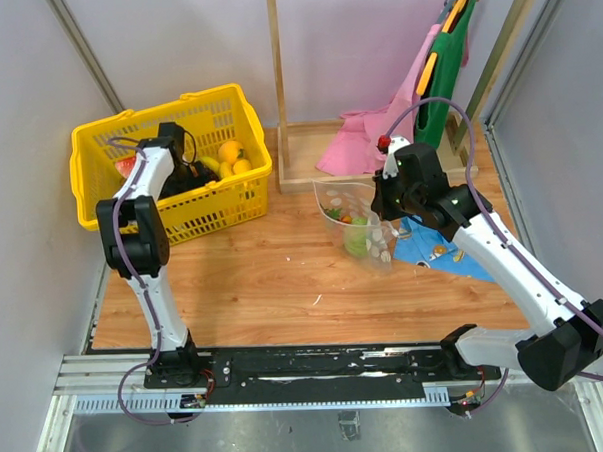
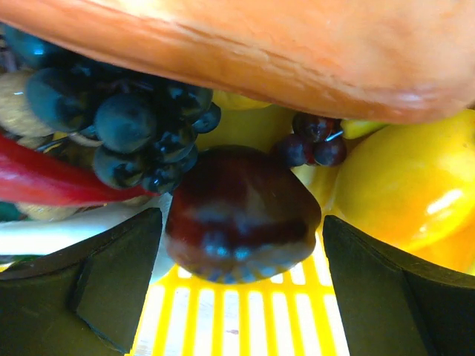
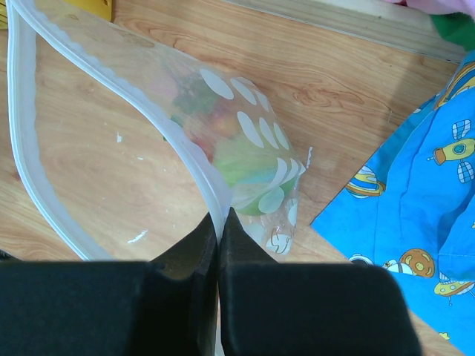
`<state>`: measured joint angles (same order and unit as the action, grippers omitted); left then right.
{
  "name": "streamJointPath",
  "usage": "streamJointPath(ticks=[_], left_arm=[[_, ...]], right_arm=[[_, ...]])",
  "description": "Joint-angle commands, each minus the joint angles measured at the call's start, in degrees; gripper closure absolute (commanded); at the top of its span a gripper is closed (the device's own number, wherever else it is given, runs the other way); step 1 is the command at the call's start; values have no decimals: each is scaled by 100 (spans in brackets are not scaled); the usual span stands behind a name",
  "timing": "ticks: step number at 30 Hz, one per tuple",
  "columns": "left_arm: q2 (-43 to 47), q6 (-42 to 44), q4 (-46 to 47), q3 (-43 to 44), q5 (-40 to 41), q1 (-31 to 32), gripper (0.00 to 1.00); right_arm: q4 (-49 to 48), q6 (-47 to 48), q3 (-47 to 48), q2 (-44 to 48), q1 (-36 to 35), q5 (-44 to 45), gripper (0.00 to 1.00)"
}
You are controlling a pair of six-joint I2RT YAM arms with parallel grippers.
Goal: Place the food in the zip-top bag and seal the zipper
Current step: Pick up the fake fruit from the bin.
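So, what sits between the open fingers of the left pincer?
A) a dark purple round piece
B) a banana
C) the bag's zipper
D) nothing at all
A: the left wrist view shows the dark purple piece between the wide-open fingers of the left pincer, on the floor of the yellow basket.

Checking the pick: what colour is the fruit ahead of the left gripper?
Dark maroon fruit; clearest in left wrist view.

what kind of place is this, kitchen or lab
Most likely a robot test cell, not a kitchen: plain grey walls box in a wooden table, the left arm and right arm are bolted to a metal rail, and the yellow basket of toy food and zip-top bag look like staged props.
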<state>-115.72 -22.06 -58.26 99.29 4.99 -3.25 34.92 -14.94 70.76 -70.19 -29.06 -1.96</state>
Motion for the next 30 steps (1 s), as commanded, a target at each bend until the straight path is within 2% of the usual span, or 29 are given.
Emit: streamJointPath(ticks=[1,14,18,22,27,30], left_arm=[[-205,75,206,-215,-324,-7,6],[-624,107,669,-802,-649,-9,4],[-636,102,712,-854,-660,-8,8],[-361,89,697,-821,-694,-9,21],[76,47,622,-717,-580,-9,46],[324,35,557,-619,-523,-9,55]], right_arm=[[-73,90,-58,-31,93,11,99],[-108,45,-94,-39,93,-33,99],[-111,26,-88,-47,93,-49,99],[-108,17,-83,-40,93,-37,99],[-90,0,-42,-51,93,-41,99],[-84,-22,-27,-56,93,-46,99]])
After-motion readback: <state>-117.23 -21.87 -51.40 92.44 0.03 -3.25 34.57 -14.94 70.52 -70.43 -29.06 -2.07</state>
